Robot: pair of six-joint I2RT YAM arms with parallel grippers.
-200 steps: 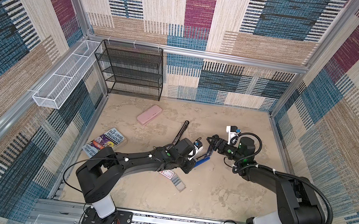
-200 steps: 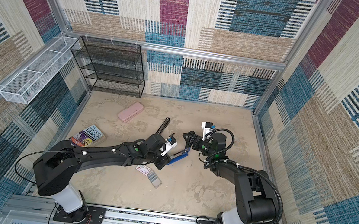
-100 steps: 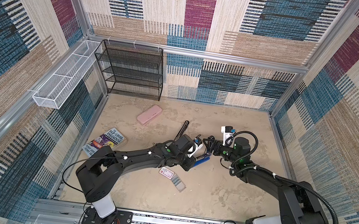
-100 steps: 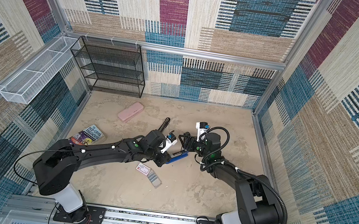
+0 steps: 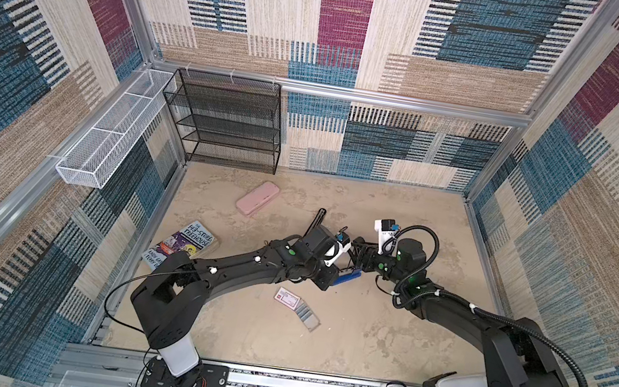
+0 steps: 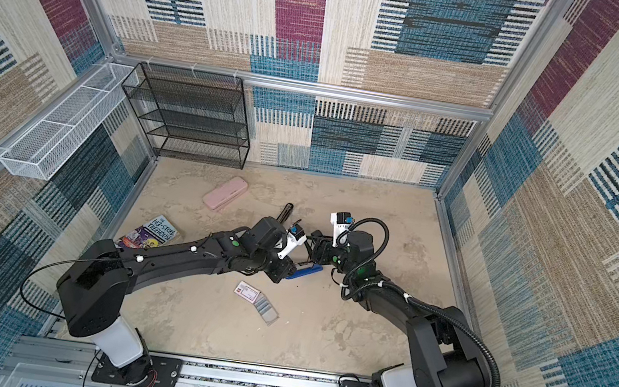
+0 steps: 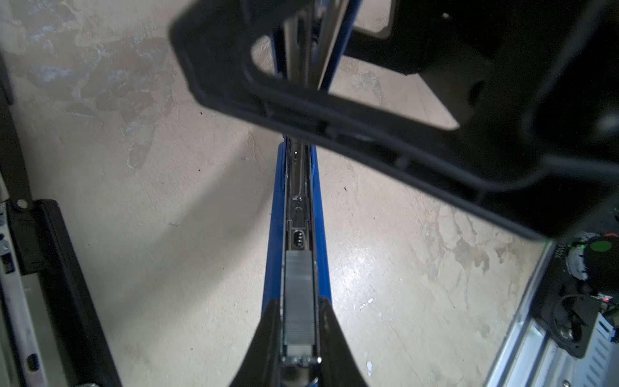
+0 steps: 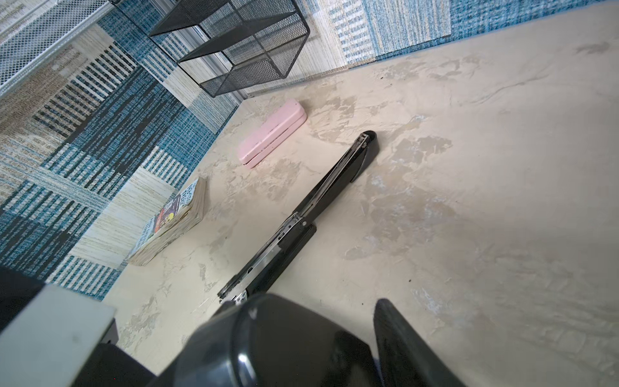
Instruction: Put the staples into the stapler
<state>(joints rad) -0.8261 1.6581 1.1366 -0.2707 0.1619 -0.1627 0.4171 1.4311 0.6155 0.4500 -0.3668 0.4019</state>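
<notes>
The blue stapler is held opened out above mid-table, and a separate black stapler lies opened out on the table behind it. My left gripper [image 7: 299, 335] is shut on the sides of the blue channel. A grey strip of staples [image 7: 299, 298] sits in that channel between the fingers. My right gripper [image 5: 355, 257] hovers open over the channel's far end, one finger [image 8: 402, 338] showing above bare table. The white and red staple box [image 5: 287, 297], with more grey strips [image 5: 306, 316] spilling from it, lies in front of the left arm.
A pink oblong case [image 5: 256, 204] lies behind the staplers. A paperback book [image 5: 184, 244] rests near the left wall. A black mesh shelf [image 5: 226, 122] stands in the back left corner, and a white wire basket [image 5: 116, 126] hangs on the left wall.
My right arm has moved left, bringing its open gripper close over the blue stapler and near the left gripper. The left gripper keeps its hold with little movement.
</notes>
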